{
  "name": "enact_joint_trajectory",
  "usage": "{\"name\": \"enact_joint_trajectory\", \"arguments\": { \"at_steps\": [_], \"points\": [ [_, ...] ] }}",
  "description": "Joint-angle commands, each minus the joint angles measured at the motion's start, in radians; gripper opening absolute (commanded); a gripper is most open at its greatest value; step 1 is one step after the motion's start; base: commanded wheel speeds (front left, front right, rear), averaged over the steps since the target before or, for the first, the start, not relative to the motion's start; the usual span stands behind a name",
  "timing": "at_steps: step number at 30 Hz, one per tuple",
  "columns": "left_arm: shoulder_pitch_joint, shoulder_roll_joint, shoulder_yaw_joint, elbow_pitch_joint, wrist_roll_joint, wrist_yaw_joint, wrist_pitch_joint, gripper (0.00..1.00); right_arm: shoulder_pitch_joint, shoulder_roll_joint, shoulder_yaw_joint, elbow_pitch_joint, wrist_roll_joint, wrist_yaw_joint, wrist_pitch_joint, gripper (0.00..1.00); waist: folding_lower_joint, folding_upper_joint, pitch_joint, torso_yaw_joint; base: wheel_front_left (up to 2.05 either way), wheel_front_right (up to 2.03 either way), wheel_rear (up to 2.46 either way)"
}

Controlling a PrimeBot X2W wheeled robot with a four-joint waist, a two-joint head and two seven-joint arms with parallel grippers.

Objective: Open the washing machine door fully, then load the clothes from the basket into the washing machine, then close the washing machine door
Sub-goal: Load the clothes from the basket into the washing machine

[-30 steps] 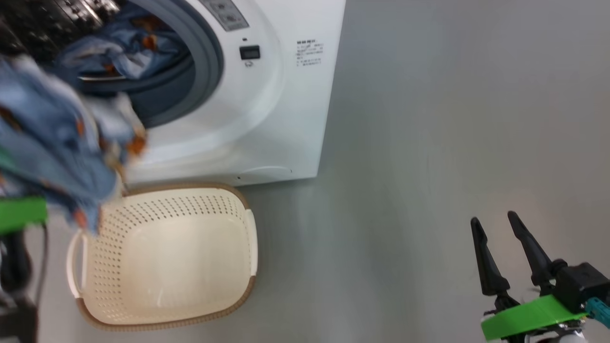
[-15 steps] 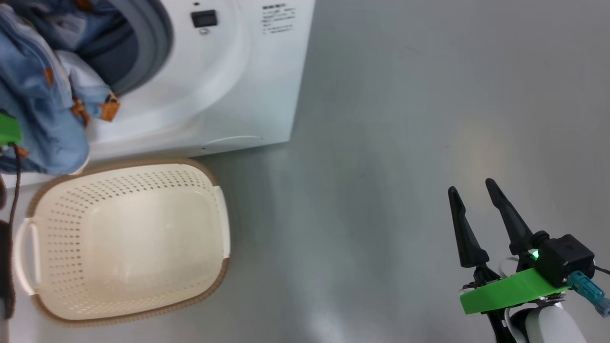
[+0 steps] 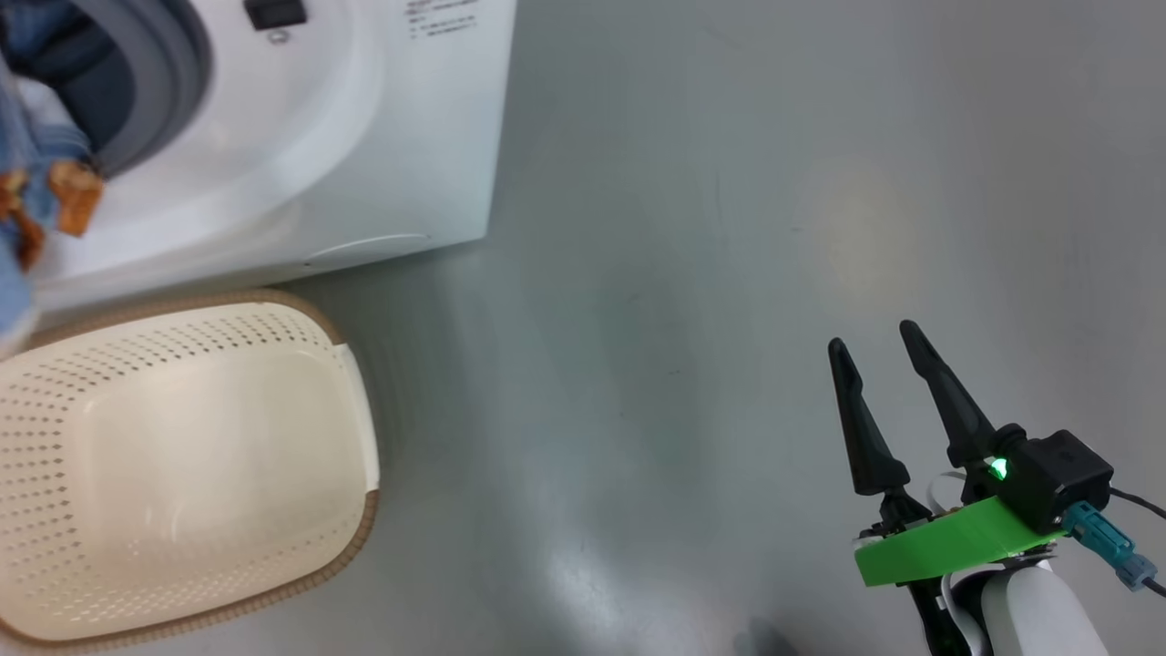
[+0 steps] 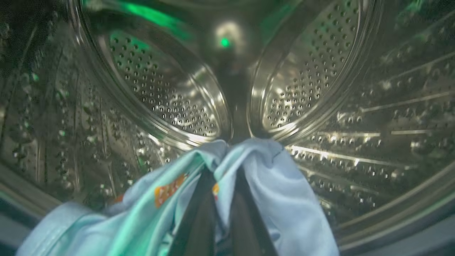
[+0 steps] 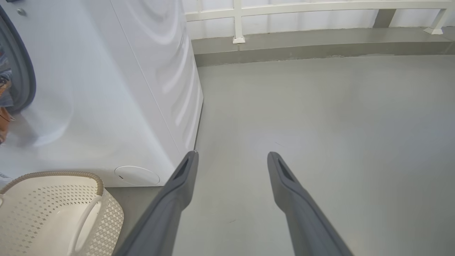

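Observation:
My left gripper point(image 4: 222, 177) is deep inside the perforated steel drum point(image 4: 163, 92), shut on light blue clothes point(image 4: 284, 199) with orange prints; the cloth drapes over its fingertips. In the head view, more of the clothes point(image 3: 41, 146) hang at the grey gasket of the washing machine point(image 3: 364, 137) at the left edge. The cream basket point(image 3: 137, 364) stands on the floor before the machine, with nothing in it. My right gripper point(image 3: 872, 337) hovers open over bare floor at the lower right, holding nothing. The washing machine door is out of view.
In the right wrist view, the open right gripper point(image 5: 233, 153) points along grey floor beside the washing machine point(image 5: 106, 89), with the basket point(image 5: 42, 213) at lower left. A white railing point(image 5: 238, 21) on a low kerb runs along the far side.
The head camera has turned, sliding machine and basket to the left. The blue bundle that hung over the basket has gone into the drum opening. The right gripper stays open.

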Motion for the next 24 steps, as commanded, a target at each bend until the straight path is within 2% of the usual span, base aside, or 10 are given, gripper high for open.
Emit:
{"name": "enact_joint_trajectory", "arguments": {
  "at_steps": [1, 7, 8, 9, 10, 11, 12, 24],
  "points": [
    [-0.048, 0.068, 0.029, -0.058, 0.007, -0.002, -0.005, 0.00, -0.002, 0.002, 0.027, -0.028, 0.009, 0.002, -0.005, 1.00, 0.0000, 0.0000, 0.019, -0.018, 0.00, 0.00, 0.00],
    [-0.071, 0.054, 0.108, -0.214, 0.038, -0.002, -0.005, 0.00, -0.012, 0.006, 0.030, -0.036, 0.009, 0.002, -0.005, 1.00, 0.0000, 0.0000, 0.037, -0.029, 0.00, 0.00, 0.00],
    [-0.062, 0.050, 0.103, -0.211, 0.044, -0.002, -0.005, 0.06, -0.012, 0.006, 0.029, -0.036, 0.009, 0.002, -0.005, 1.00, 0.0000, 0.0000, 0.037, -0.030, 0.00, 0.00, 0.00],
    [-0.054, 0.050, 0.096, -0.212, 0.051, -0.002, -0.005, 0.29, -0.012, 0.007, 0.029, -0.036, 0.008, 0.002, -0.005, 1.00, 0.0000, 0.0000, 0.038, -0.030, 0.00, 0.00, 0.00],
    [-0.047, 0.047, 0.099, -0.207, 0.050, -0.002, -0.005, 0.61, -0.012, 0.007, 0.029, -0.036, 0.008, 0.002, -0.005, 1.00, 0.0000, 0.0000, 0.038, -0.030, 0.00, 0.00, 0.00],
    [-0.039, 0.045, 0.103, -0.195, 0.049, -0.002, -0.005, 0.83, -0.012, 0.007, 0.029, -0.036, 0.007, 0.002, -0.005, 1.00, 0.0000, 0.0000, 0.037, -0.029, 0.00, 0.00, 0.00],
    [-0.033, 0.044, 0.104, -0.187, 0.051, -0.002, -0.005, 1.00, -0.011, 0.008, 0.029, -0.035, 0.007, 0.002, -0.005, 1.00, 0.0000, 0.0000, 0.037, -0.028, 0.00, 0.00, 0.00],
    [0.035, 0.017, 0.126, -0.143, 0.044, -0.002, -0.006, 1.00, -0.013, 0.008, 0.026, -0.034, 0.000, 0.002, -0.005, 1.00, 0.0000, 0.0000, 0.028, -0.002, 0.00, 0.00, 0.00]
  ]
}}
